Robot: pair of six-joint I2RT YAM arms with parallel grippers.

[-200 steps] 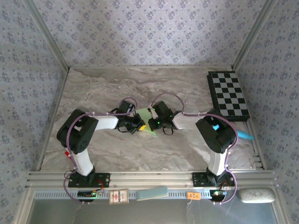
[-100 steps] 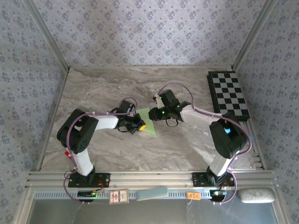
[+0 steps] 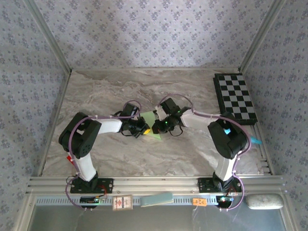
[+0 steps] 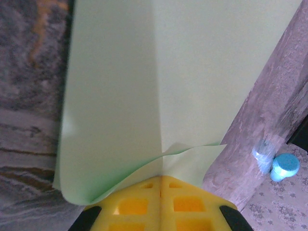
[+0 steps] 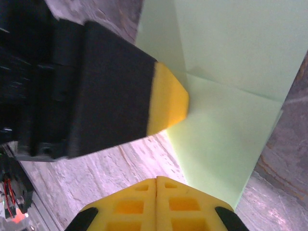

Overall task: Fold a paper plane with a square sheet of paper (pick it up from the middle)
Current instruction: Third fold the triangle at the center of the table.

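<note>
While the marble table (image 3: 96, 96) is bearing the paper plane (image 3: 148, 118) at its middle, the left gripper (image 3: 143, 129) — jaws pressed together — is touching it at nine o'clock; the right gripper (image 3: 156, 128), likewise closed, is sitting at its three o'clock edge.

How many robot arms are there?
2. The left arm reaches in from the left, the right arm from the right; they meet at the green paper. None seem hidden.

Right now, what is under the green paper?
The marble table shows beside the green paper, so the paper seems to lie on it. A lower paper layer peeks out below a curled edge. Whatever sits beneath the flat middle is covered.
</note>
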